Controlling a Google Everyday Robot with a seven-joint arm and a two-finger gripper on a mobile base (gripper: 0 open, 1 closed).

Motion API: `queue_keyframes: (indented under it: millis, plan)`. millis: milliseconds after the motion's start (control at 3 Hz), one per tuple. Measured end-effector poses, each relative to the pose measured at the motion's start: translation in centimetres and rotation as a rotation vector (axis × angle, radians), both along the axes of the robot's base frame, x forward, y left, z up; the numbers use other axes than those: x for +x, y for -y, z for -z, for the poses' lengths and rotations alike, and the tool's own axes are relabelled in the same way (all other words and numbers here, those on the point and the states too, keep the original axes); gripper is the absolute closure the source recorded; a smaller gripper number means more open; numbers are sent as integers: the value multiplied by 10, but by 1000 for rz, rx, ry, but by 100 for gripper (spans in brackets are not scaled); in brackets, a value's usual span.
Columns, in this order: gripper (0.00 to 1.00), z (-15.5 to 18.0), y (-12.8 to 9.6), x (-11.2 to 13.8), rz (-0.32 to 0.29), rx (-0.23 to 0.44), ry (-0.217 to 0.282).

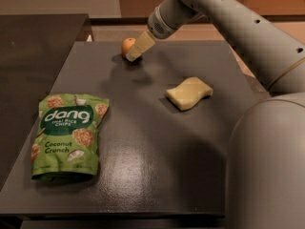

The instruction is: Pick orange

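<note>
The orange (126, 45) is a small round fruit at the far edge of the dark table (157, 142), left of centre. My gripper (134, 52) reaches down from the upper right on the grey arm (228, 18). Its pale tip is still short of the orange, above the table, and covers part of it in the view. The orange rests on the table surface.
A green Dang coconut chip bag (69, 135) lies flat at the near left. A pale yellow wavy sponge (189, 93) lies right of centre. The robot's grey body (267, 166) fills the near right. A second dark surface (33, 56) stands to the left.
</note>
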State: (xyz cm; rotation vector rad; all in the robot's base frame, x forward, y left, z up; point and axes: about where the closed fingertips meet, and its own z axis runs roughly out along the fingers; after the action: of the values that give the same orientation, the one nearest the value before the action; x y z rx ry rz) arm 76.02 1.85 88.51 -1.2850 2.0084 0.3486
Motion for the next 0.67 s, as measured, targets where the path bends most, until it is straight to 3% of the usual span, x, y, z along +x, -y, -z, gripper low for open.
queue_keyframes:
  millis: [667]
  plan:
    - [0, 21, -13, 7, -11, 0, -42]
